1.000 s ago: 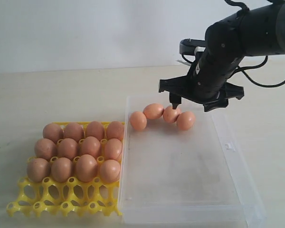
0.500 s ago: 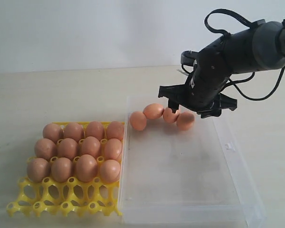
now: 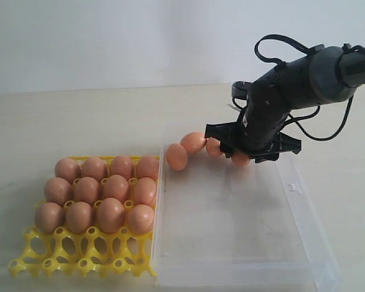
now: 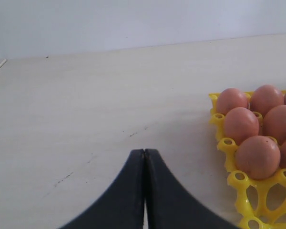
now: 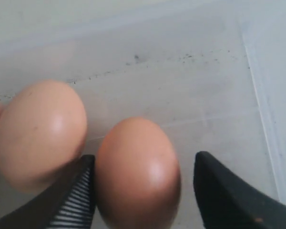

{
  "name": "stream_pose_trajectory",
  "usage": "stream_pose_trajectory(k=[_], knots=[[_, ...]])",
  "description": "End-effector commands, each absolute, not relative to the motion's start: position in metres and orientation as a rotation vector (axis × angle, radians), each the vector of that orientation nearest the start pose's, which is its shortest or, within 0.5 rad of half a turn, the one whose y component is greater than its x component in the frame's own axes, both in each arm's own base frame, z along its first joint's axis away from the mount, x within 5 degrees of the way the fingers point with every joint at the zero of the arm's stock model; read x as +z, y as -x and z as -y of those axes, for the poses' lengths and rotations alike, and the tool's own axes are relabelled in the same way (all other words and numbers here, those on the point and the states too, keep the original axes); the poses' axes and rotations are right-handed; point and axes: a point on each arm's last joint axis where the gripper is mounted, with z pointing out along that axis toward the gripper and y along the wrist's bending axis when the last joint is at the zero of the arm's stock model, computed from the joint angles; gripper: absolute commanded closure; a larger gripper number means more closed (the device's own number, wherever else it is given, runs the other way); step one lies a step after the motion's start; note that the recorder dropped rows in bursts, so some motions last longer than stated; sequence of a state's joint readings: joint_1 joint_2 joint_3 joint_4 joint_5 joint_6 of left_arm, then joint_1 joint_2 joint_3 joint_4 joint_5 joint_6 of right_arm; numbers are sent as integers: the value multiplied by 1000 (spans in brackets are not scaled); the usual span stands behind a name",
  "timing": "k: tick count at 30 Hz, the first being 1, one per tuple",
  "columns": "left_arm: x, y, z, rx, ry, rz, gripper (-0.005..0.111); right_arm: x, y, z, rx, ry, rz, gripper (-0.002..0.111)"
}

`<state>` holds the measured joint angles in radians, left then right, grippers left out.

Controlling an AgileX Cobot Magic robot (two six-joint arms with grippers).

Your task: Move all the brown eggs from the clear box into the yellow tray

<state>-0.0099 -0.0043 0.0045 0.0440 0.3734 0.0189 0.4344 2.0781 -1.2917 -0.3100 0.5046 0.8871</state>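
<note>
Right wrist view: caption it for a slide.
Open hand straddles a brown egg in the clear box; second egg beside.

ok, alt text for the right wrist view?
A brown egg sits between the open fingers of the right end effector, one finger close at its side, the other apart. A second egg lies just beyond the nearer finger, both on the clear box floor.

Looking down past the left gripper [image 4: 144, 156]: black fingers pressed flat together, no gap at all. Underneath, pale table [image 4: 86, 105], flecked with a few dark scuffs. Well off to the side, a corner of the yellow tray [image 4: 238, 178], loaded with several brown eggs [image 4: 257, 156], bare lattice cups along its near edge.
</note>
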Motion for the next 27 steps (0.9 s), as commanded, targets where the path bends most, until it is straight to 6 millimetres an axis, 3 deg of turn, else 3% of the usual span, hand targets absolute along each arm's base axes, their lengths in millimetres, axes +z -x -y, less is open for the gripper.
stream_pose_trajectory(k=[1,7,11,14,20,27], knots=[[180,-53,-1,56,-55,-1855,107,126,-384,-159,75,-253,-2693,71],[180,-53,-1,56,-55,-1855,107,133,-384,-157,15,-33,-2686,108],[180,-53,-1,56,-55,-1855,107,150,-382,-158,31,39,-2656,108],[180,-53,-1,56,-55,-1855,107,172,-373,-173,164,139,-2561,108],[180,-53,-1,56,-55,-1855,107,209,-318,-229,494,434,-2110,108],[180,-53,-1,56,-55,-1855,107,213,-250,-295,832,597,-1790,108]])
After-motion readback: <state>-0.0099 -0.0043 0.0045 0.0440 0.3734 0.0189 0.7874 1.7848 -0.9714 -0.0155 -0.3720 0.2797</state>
